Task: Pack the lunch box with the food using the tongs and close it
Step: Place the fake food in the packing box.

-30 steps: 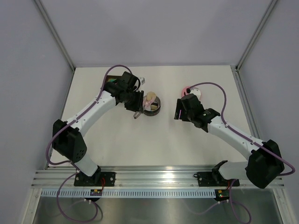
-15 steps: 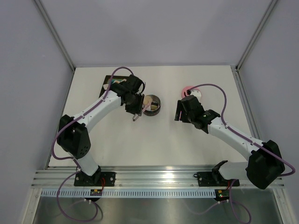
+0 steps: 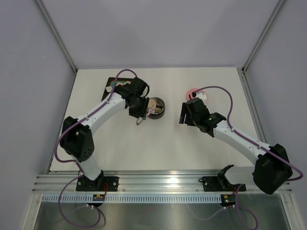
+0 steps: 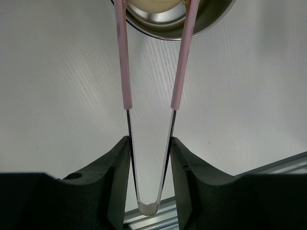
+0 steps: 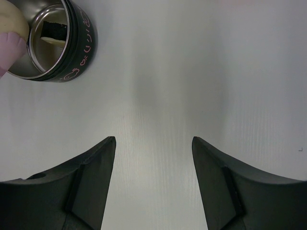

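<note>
The right gripper (image 5: 153,140) hangs over bare table (image 5: 201,72) to the right of the lunch box (image 3: 156,108), its jaws wide apart and empty. The left gripper (image 4: 149,140) has its fingers closed on the tongs (image 4: 125,72) close to their joined end. The tong tips reach the mouth of the lunch box with a beige lump (image 4: 151,4) of food pinched between them.

Step in hand, by judgement: delivery of one piece. The next move calls for relaxing the squeeze so that the lump drops inside, not onto the rim.

Farther back lie the pink lid (image 3: 191,91), off the lunch box, and the black tray (image 3: 111,85) with small pieces on it.

The right wrist view shows the interior of the lunch box, with a pale piece (image 5: 50,40) inside. Only the top view shows the lid and the tray.
</note>
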You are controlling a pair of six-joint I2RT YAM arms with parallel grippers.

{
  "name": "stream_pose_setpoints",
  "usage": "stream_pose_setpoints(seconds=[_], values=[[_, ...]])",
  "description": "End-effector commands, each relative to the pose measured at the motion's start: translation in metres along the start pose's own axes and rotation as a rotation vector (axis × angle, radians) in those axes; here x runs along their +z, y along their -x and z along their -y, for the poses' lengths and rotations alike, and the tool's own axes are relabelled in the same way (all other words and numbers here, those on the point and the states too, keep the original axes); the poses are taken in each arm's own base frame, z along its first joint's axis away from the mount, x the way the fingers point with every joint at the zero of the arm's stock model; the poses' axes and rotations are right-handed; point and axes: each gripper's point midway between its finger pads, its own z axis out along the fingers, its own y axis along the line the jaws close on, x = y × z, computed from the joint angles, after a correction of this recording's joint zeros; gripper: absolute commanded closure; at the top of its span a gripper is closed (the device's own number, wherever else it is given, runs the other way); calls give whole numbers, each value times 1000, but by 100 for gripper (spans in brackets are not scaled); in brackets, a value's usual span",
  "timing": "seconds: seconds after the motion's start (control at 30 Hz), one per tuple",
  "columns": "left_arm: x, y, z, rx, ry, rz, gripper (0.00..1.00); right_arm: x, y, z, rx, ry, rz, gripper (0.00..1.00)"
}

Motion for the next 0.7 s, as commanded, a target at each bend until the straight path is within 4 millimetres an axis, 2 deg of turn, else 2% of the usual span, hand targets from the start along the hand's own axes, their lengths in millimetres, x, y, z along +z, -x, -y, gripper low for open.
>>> stream_pose_setpoints(seconds=[0.0, 0.43, 0.67], values=[[-12, 18, 6, 11, -7, 61, 59, -3, 13, -3, 35, 15, 54, 27], [-21, 23, 10, 11, -25, 82, 58, -2, 11, -6, 30, 25, 45, 27], [-34, 32, 8, 5, -5, 130, 55, -2, 12, -6, 31, 26, 46, 27]])
